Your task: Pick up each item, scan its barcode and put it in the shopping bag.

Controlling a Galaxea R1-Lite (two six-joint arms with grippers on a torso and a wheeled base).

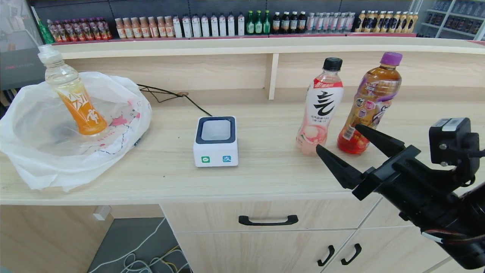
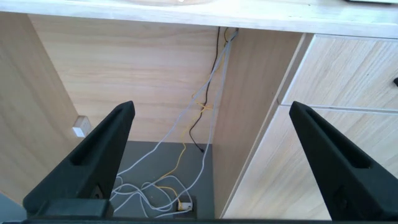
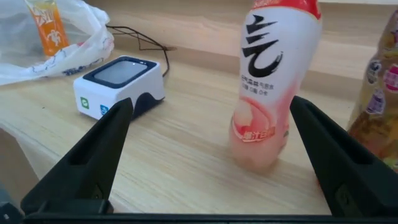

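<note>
Now the right claw [image 1: 338, 137] is wide apart near the pink bottle [image 1: 322, 108]; the left claw [image 2: 211, 107] is apart too.

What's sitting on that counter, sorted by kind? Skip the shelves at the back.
3 bottles: orange bottle in the bag, pink bottle, purple-capped bottle
1 shopping bag
1 scanner
Total: 5
</note>
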